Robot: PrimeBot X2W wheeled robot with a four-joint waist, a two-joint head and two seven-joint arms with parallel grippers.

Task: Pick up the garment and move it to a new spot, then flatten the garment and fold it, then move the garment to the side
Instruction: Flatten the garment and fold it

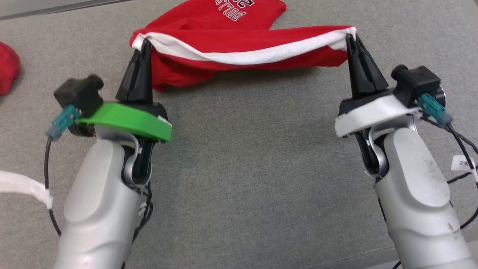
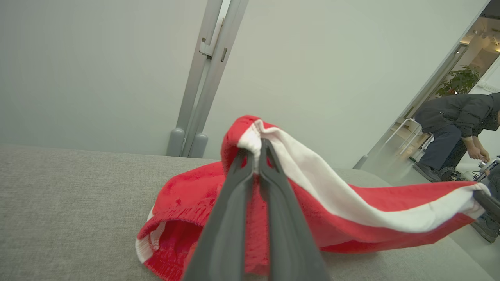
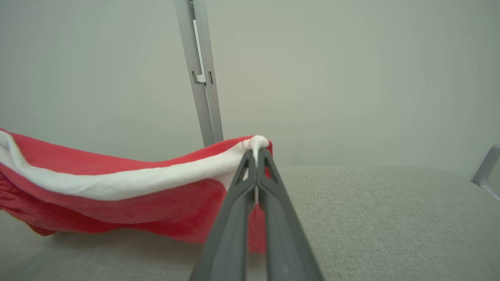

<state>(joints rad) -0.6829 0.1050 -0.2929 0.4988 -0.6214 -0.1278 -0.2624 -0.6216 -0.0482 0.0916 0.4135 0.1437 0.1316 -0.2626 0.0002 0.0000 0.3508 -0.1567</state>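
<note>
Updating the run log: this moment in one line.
left gripper: shut on garment | right gripper: shut on garment | garment: stretched between them

There are two grippers, the left gripper [image 1: 143, 42] and the right gripper [image 1: 350, 37], one red-and-white garment [image 1: 231, 41], one other red cloth [image 1: 7, 67], one person [image 2: 453, 113], one potted plant [image 2: 459, 80] and one metal post [image 3: 201, 78].
</note>
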